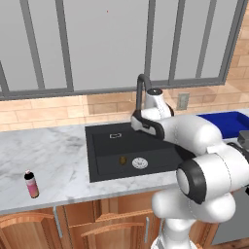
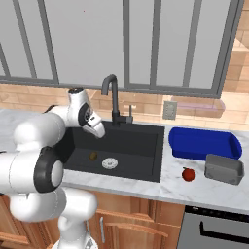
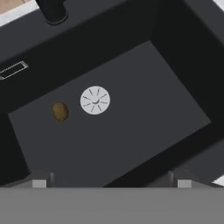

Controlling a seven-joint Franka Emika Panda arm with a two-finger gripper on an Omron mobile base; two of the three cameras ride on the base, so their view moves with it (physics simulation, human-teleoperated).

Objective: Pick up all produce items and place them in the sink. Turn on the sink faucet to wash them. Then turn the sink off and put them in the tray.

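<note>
The matte-black rectangular sink (image 2: 141,141) holds a dull brownish-olive ball (image 3: 60,111) on its floor, just beside the round silver drain (image 3: 95,99). The bright-blue shallow tray (image 2: 204,143) is seen on the marble tabletop (image 1: 53,155); a small red ball (image 2: 188,174) lies in front of it, beside a grey box (image 2: 223,168). The tool (image 3: 111,183) is held above the basin, fingers apart, gripping nothing. No writing can be read.

You are looking at a matte-black sink (image 2: 146,141) with a silver drain (image 3: 95,100); at its nine o'clock a brownish-olive ball (image 3: 60,111) is showing. A red ball (image 2: 188,174) is lying on grey-veined white marble (image 1: 53,155), a bright-blue tray (image 2: 204,143) at its twelve o'clock.
</note>
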